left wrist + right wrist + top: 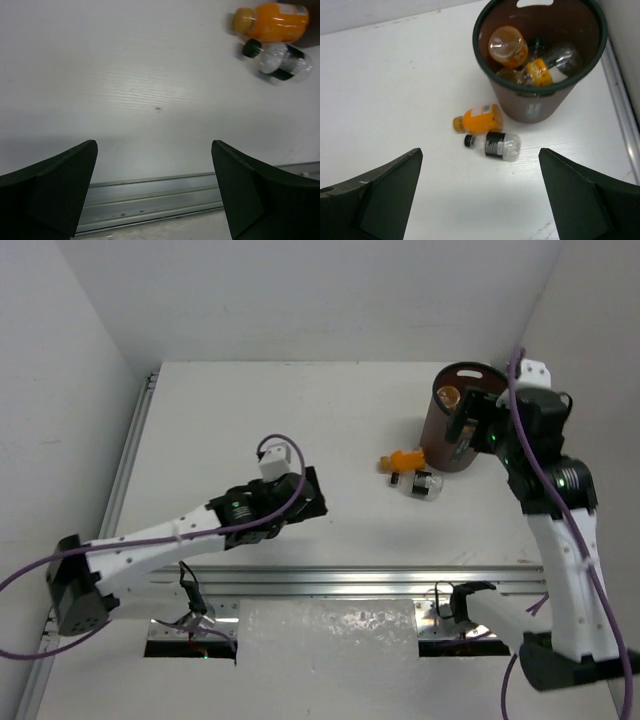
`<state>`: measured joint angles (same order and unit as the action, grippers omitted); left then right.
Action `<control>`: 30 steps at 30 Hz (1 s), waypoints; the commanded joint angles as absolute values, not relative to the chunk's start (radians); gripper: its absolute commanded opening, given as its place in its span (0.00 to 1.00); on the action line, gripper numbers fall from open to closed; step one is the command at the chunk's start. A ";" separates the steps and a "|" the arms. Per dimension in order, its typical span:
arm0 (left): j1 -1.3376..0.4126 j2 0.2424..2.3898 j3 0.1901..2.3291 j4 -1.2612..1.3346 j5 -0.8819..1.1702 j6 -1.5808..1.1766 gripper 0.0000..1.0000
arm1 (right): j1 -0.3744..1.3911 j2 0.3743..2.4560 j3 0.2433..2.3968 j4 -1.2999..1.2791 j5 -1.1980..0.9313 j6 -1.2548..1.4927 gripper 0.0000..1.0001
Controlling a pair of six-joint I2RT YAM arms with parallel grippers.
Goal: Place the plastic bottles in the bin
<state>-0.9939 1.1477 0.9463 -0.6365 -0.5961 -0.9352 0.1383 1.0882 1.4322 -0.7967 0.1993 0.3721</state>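
Note:
The brown bin (447, 452) stands at the back right; in the right wrist view (530, 106) it holds several bottles, among them an orange one (507, 46) and a clear one (563, 55). An orange bottle (403, 459) and a clear bottle with a black label (425, 483) lie on the table just left of the bin. Both also show in the right wrist view, orange (479, 118) and clear (495, 144), and in the left wrist view, orange (272, 22) and clear (280, 59). My right gripper (466, 426) (480, 200) is open and empty, high beside the bin. My left gripper (312, 495) (155, 190) is open and empty, mid-table, well left of the bottles.
A metal rail (350, 580) runs across the near edge of the table, also seen in the left wrist view (150, 197). White walls close in on the left, back and right. The bin stands close to the right wall.

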 commanded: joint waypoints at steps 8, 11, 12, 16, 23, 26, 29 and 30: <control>-1.003 1.701 1.379 -0.206 -0.316 -1.276 0.96 | 0.126 0.789 1.215 -0.874 0.092 0.517 0.99; -1.003 1.885 1.524 -0.254 -0.362 -1.377 0.95 | 0.127 0.706 1.148 -0.858 0.003 0.520 0.99; -1.003 1.916 1.555 -0.268 -0.379 -1.397 0.95 | 0.126 0.695 1.137 -0.859 0.003 0.512 0.99; -1.002 2.075 1.759 -0.302 -0.405 -1.439 0.93 | 0.127 0.640 1.135 -0.908 0.055 0.505 0.99; -1.003 2.311 2.017 -0.419 -0.431 -1.448 0.91 | 0.129 0.485 1.167 -0.965 0.206 0.485 0.99; -1.006 2.345 2.065 -0.506 -0.463 -1.480 0.90 | 0.130 0.456 1.173 -0.980 0.192 0.482 0.99; -1.006 2.370 2.077 -0.526 -0.477 -1.477 0.89 | 0.141 0.440 1.160 -0.974 0.175 0.480 0.99; -1.006 2.381 2.104 -0.547 -0.480 -1.471 0.89 | 0.144 0.439 1.154 -0.970 0.175 0.479 0.99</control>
<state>-0.9951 2.3650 2.0270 -0.4915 -0.4358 -1.4563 0.1322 0.4309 1.1542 -0.9825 0.1696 0.4931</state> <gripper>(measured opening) 0.894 0.986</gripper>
